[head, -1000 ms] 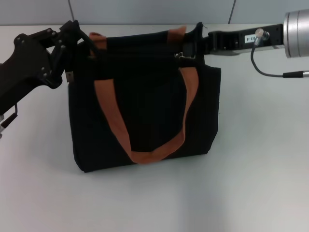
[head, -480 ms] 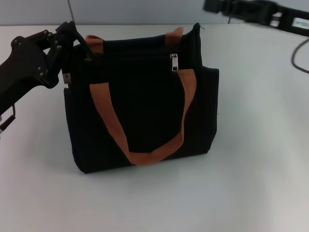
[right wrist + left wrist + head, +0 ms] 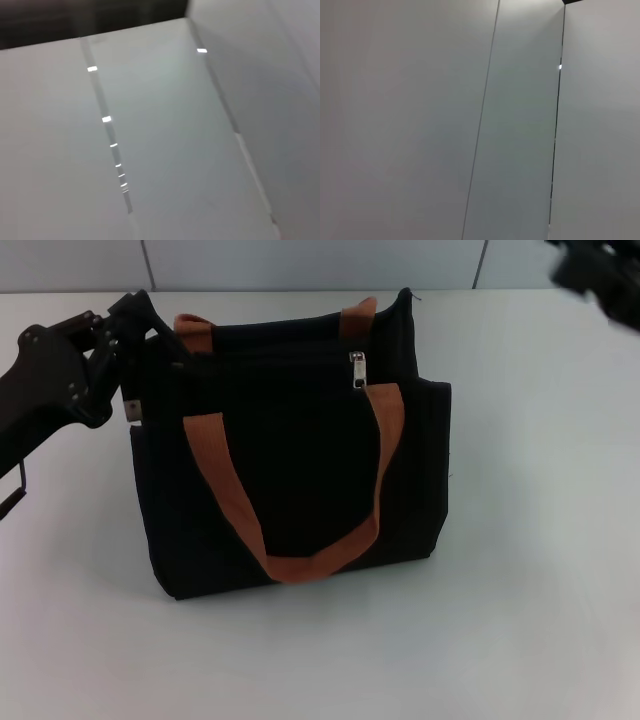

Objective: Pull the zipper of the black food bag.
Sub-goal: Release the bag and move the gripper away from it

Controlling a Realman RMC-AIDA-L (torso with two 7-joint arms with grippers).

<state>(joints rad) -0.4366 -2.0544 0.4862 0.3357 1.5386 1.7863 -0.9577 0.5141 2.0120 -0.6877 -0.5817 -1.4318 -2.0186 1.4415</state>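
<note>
The black food bag [image 3: 300, 470] stands upright mid-table in the head view, its orange-brown straps [image 3: 228, 490] hanging down the front. The small silver zipper [image 3: 357, 370] pull sits on the top zip track, right of centre near the right strap. My left gripper [image 3: 143, 340] is at the bag's upper left corner, closed on the fabric edge there. Only a blurred dark piece of my right arm [image 3: 598, 272] shows at the far top right, well away from the bag. Neither wrist view shows the bag.
The white table [image 3: 540, 590] spreads around the bag on all sides. Grey wall panels [image 3: 300, 262] run along the back edge. Both wrist views hold only pale panels with seams.
My right arm has left the zipper and swung up and away to the top right corner. The bag's left side has shifted slightly left with the left gripper.
</note>
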